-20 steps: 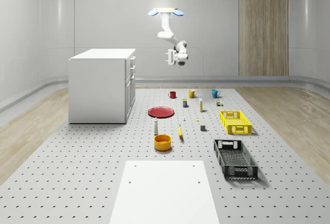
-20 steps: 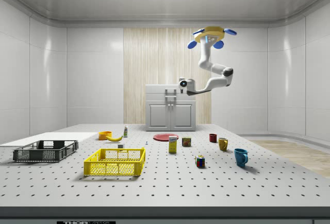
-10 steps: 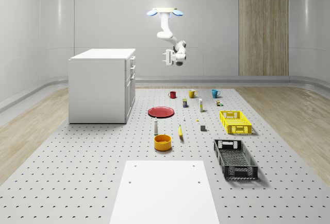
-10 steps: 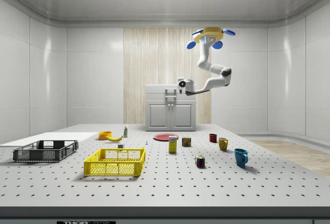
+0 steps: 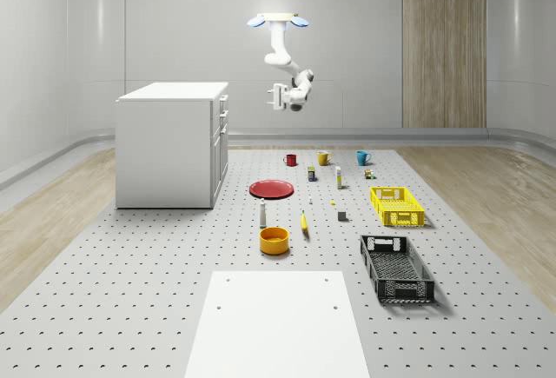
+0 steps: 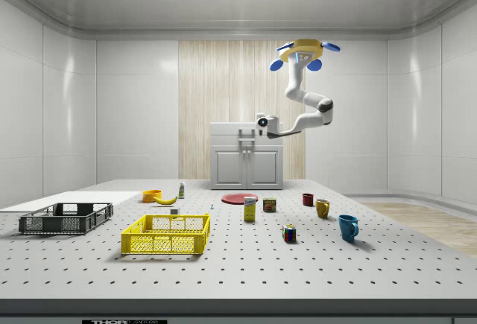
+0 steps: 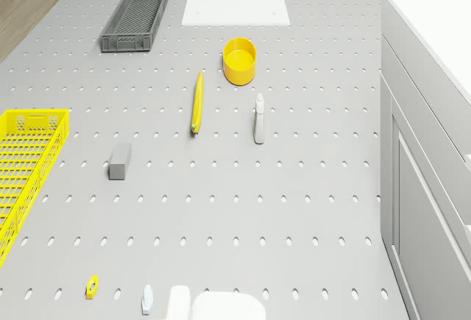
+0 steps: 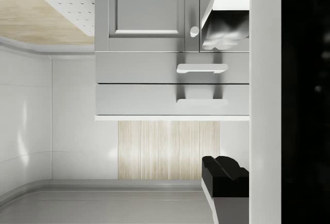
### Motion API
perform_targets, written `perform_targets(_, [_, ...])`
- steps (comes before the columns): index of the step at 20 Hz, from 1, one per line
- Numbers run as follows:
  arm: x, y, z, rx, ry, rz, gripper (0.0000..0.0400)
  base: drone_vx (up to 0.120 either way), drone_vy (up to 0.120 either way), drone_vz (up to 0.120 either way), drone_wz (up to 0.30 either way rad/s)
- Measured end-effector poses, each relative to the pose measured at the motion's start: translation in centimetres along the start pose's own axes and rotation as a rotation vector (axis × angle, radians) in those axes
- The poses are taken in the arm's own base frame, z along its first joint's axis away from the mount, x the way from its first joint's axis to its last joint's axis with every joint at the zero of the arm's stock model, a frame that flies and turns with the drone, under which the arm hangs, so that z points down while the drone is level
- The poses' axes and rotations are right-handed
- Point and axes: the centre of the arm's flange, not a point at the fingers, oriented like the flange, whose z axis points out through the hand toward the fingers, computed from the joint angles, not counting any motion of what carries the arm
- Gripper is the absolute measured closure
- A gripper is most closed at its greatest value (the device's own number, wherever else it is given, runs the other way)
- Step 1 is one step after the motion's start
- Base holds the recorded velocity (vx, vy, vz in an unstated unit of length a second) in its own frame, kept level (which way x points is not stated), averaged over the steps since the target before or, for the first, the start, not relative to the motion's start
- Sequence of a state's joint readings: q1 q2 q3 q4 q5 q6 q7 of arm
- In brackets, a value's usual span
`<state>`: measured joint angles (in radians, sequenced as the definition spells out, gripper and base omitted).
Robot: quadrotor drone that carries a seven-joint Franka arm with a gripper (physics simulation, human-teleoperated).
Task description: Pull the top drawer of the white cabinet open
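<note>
A wide grey perforated bench (image 5: 130, 291) fills the room, with a white mat (image 5: 276, 321) lying flat at its near end. Beyond the mat, a black crate (image 5: 396, 268) sits toward the whole-scene view's right, and an orange-yellow bowl (image 5: 274, 240) sits near the middle. Just past the bowl lie a banana (image 5: 304, 222) and a small white bottle (image 5: 262, 214), then a yellow crate (image 5: 397, 206) further right. A red plate (image 5: 272, 189) rests flat in the open floor of the bench in front of the cabinet's drawer side. Behind it stand a red mug (image 5: 291, 160), a yellow mug (image 5: 323, 158) and a blue mug (image 5: 362, 157) in a row. The white cabinet (image 5: 169, 145) stands on the whole-scene view's left, and its top drawer (image 8: 172, 100) is shut flush with its handle (image 8: 202, 101) untouched. Nothing stands between the cabinet front and the robot. The drone (image 5: 278, 21) hovers high above the far part of the bench, near the mugs. Its arm hangs down and bends toward the cabinet. The claw (image 5: 276, 96) hangs in the air at about drawer height, well apart from the cabinet, touching and holding nothing; I cannot tell how far it is spread.
</note>
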<state>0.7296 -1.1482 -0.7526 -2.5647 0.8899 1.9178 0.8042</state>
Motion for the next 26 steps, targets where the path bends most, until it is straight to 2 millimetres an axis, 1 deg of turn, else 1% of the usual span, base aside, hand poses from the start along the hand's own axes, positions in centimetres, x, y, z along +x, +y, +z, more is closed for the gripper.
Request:
perform_targets(8, [0.0, 0.0, 4.3, 0.0, 0.0, 0.0, 0.0095, 0.0, 0.0, 0.0, 0.0])
perform_targets(22, [-0.1, 0.0, 12.2, 0.0, -0.001, 0.0, 0.0095, 0.0, 0.0, 0.0, 0.0])
perform_targets(26, [-0.1, 0.0, 14.0, 0.0, -0.001, 0.0, 0.0095, 0.0, 0.0, 0.0, 0.0])
